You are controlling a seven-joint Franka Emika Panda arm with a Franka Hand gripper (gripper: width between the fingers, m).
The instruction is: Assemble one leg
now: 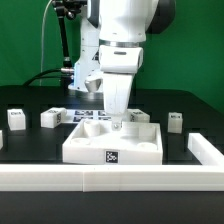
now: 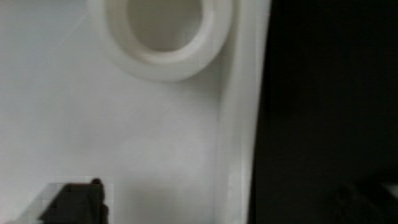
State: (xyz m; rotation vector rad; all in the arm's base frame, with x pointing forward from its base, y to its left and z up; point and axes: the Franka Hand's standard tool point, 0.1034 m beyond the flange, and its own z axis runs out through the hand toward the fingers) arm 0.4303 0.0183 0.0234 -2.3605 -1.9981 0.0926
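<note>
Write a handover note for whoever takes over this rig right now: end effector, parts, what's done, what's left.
End effector: open, holding nothing, down over the white panel, next to a corner hole.
Legs: left leg, middle leg and right leg stand loose on the table, apart from the panel.
Done: no leg visibly attached.
Left: probably pick one leg and fit it to the panel.

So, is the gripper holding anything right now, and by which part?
Nothing is held, it seems: the fingers stand wide apart astride the rim of the white panel, near a round hole, not closed on it.
</note>
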